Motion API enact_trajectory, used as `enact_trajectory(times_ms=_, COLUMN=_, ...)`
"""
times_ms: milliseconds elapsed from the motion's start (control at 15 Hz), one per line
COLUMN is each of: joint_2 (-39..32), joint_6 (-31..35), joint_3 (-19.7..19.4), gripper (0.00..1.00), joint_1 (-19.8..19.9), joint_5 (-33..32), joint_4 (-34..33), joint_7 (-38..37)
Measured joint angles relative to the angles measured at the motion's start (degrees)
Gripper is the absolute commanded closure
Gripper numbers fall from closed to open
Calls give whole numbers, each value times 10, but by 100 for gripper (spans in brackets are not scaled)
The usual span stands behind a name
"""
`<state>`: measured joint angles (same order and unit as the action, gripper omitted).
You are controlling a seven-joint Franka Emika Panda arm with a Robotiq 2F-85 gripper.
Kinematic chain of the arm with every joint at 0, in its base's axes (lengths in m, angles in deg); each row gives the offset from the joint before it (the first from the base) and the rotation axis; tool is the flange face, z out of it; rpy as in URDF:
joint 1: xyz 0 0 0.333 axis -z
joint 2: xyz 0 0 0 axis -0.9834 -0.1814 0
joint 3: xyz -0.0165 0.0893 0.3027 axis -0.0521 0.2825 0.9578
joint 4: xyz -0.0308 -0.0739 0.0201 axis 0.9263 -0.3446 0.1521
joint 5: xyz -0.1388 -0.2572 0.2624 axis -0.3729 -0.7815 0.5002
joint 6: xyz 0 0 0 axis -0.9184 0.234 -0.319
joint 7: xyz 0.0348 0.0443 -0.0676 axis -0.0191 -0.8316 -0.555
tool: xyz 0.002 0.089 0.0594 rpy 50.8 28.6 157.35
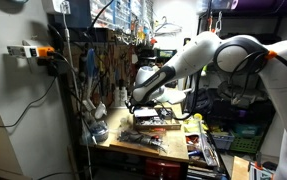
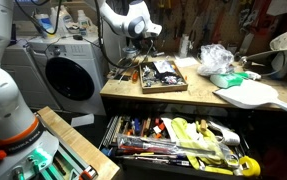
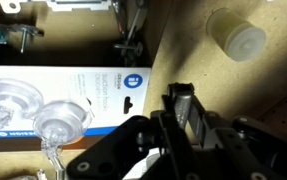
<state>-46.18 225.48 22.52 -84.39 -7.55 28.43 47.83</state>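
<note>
Pincer (image 3: 180,118) hangs low over the wooden bench (image 3: 218,85); it's nearly together; suction cup pack (image 3: 93,95) lies flat just beside it, toward the wrist view's left edge, long side running across; white cap (image 3: 235,35) sits further off.

Light wooden tabletop (image 2: 198,92), seen as bare ply in wrist view. A flat white-and-blue card pack of clear suction cups (image 3: 63,100) lies flat in an open wooden tray on it. Round translucent plastic cap (image 3: 235,35) sits near pack, off its printed end, not touching. Crumpled clear plastic bag (image 2: 215,58) is well apart from pack. White paddle-shaped board (image 2: 251,96) lies farther from pack than bag, by tabletop's front edge.
</note>
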Motion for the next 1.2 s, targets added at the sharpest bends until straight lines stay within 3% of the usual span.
enact_trajectory(times_ms=333, joint_2=-10, joint_6=-3, joint_3=2, gripper=93, joint_1=0, joint_5=8, joint_4=-16, joint_7=-16)
enact_trajectory(times_ms=1200, joint_2=-134, joint_6=-64, joint_3=-21, gripper=93, joint_1=-36, joint_5=4, joint_4=-165, joint_7=-159)
